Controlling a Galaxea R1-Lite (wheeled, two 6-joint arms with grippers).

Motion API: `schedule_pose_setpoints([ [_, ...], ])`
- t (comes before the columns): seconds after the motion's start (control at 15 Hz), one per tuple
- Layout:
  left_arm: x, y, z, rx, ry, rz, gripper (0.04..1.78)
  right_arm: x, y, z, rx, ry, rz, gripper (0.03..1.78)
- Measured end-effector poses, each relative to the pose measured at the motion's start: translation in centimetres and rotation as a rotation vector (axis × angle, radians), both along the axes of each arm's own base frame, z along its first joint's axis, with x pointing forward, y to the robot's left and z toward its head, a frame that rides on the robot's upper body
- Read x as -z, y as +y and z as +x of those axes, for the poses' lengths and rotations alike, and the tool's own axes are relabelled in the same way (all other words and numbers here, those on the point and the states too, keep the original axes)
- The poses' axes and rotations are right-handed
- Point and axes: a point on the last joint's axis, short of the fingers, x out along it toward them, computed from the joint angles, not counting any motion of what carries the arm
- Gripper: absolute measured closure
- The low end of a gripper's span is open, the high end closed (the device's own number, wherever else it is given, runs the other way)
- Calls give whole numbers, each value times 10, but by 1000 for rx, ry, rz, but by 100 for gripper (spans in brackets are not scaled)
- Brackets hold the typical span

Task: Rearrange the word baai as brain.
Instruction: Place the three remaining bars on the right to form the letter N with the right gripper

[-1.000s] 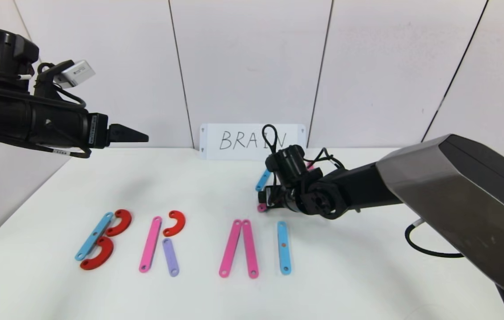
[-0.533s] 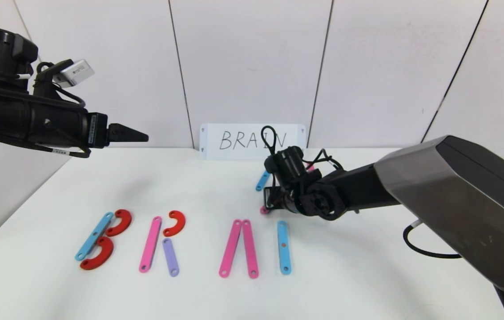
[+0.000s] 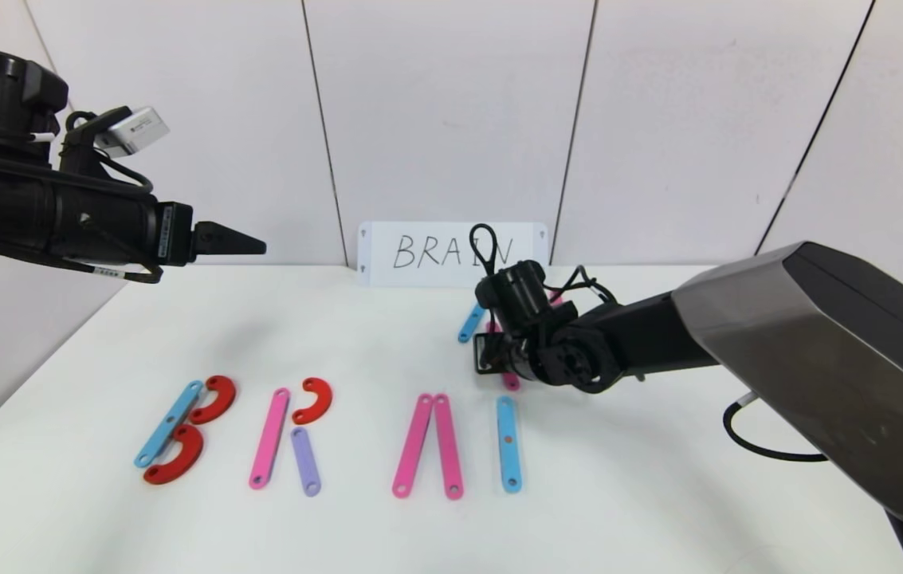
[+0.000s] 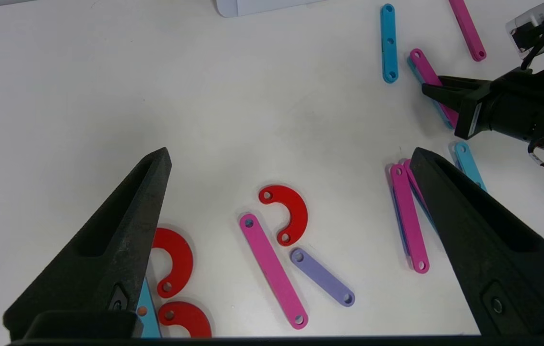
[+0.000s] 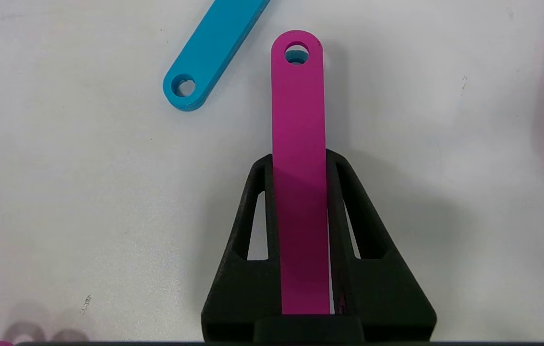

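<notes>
The word lies along the table's front in the head view: a B with a blue bar (image 3: 169, 422) and two red crescents, an R with a pink bar (image 3: 269, 438), a red crescent (image 3: 314, 399) and a purple bar (image 3: 305, 461), two pink bars (image 3: 429, 446) leaning together, and one blue bar (image 3: 508, 443). My right gripper (image 3: 497, 363) hovers behind the blue bar, shut on a spare pink bar (image 5: 297, 105) that runs lengthwise between its fingers (image 5: 348, 211). My left gripper (image 4: 290, 154) is open and empty, raised high over the table's left side (image 3: 248, 241).
A white card (image 3: 451, 253) with handwritten BRAIN stands at the back. A spare blue bar (image 3: 469, 323) lies just behind my right gripper, and it also shows in the right wrist view (image 5: 214, 48). Another pink bar (image 4: 467, 30) lies farther back right.
My right gripper has closed on the pink bar and turned it: the bar's visible end swung from the gripper's left side to below it, nearer the blue bar. The left arm has not moved.
</notes>
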Motion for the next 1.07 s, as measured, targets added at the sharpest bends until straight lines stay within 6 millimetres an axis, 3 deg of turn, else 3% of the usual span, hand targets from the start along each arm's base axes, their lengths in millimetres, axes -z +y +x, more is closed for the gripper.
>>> schedule_pose_setpoints([
  [0.47, 0, 0, 1, -1, 0, 0, 8, -20, -12, -9, 11, -16, 14, 151],
  [0.73, 1, 0, 1, 0, 3, 0, 8, -32, -30, -35, 50, 17, 38, 151],
  [1.07, 1, 0, 1, 0, 4, 0, 8, -29, -50, -74, 139, 87, 68, 151],
])
